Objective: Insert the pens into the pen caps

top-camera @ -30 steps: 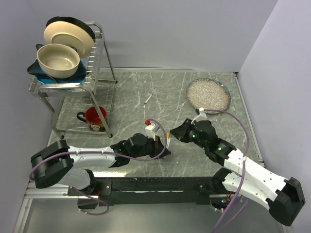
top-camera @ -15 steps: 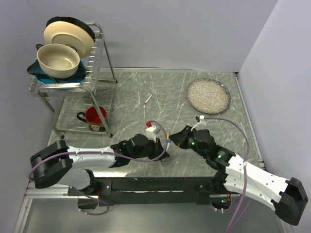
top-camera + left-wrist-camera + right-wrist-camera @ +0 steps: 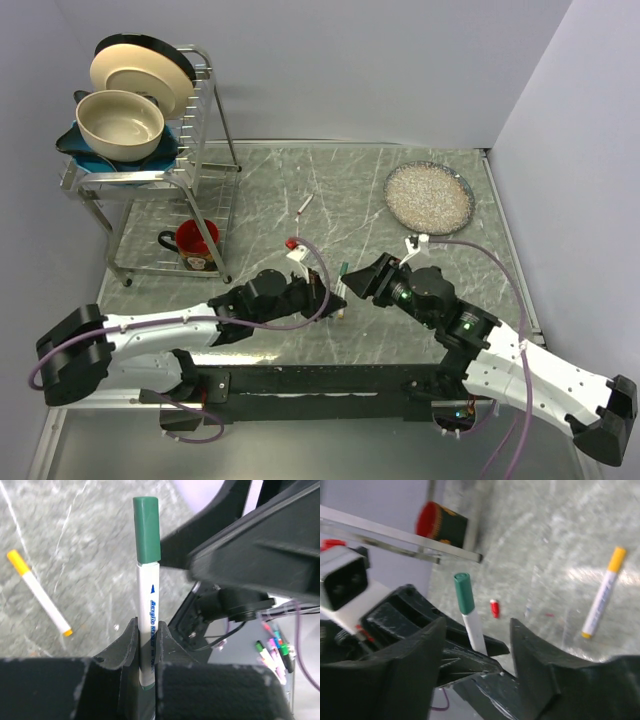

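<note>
1. Green-capped pen (image 3: pixel 149 592) stands upright in the left gripper (image 3: pixel 147 635), whose jaws are clamped on the lower part of its barrel; its green cap (image 3: pixel 147 530) rises clear above the fingers
2. The right gripper (image 3: pixel 477 630) faces it with jaws apart. From the right wrist camera the cap shows in the gap between the two fingers (image 3: pixel 415 665), but I cannot tell whether they are around it or just short of it
3. The wrist views show several pens, among them the clamped one and a yellow-capped pen (image 3: pixel 604 592) lying flat on the table (image 3: pixel 560 540), well apart from both grippers. One red cap (image 3: pixel 494 608) lies alone on the table
4. From above, one loose pen (image 3: pixel 305 204) lies beyond the grippers, too small to tell its cap colour
5. The clamped pen has a slim white barrel with blue lettering along it and a small blue triangle. Its cap is dark green, flat-topped and slightly wider than the barrel. The yellow-capped one has a white barrel, a yellow-orange cap and a small orange end
</note>
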### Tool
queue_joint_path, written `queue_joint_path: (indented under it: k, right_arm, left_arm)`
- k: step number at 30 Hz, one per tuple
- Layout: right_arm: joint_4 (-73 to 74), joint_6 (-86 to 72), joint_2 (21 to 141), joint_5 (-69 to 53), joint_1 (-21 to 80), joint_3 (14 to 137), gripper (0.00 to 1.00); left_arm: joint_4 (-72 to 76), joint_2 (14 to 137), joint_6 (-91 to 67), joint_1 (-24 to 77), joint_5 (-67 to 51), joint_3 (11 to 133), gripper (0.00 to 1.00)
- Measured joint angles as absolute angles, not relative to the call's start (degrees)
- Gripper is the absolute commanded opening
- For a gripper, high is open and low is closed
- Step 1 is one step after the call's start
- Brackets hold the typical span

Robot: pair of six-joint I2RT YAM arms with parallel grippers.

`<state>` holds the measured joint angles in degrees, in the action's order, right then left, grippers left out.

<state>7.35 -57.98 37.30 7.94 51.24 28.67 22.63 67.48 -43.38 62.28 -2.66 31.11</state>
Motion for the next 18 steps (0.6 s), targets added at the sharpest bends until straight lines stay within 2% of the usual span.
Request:
queue_joint_path:
  k: [7, 10, 14, 18]
  right_arm:
    - [7.38, -52.05, 36.14, 7.22, 51.24, 34.11, 0.77]
    - [7.20, -49.34, 38.74, 5.63, 51.24, 38.00, 0.70]
    - [5.80, -47.20, 43.16, 3.05, 51.24, 42.26, 0.56]
    - [4.64, -46.37, 47.59, 1.45, 51.59, 43.64, 0.51]
  left_arm:
    - [24.77, 59.35, -41.41, 62.28, -3.51, 26.96, 0.01]
    - [25.23, 55.88, -40.45, 62.28, -4.23, 24.88, 0.01]
    - [25.17, 52.12, -38.96, 62.28, -5.04, 23.90, 0.01]
    - [24.99, 49.54, -38.09, 62.28, -5.15, 23.64, 0.01]
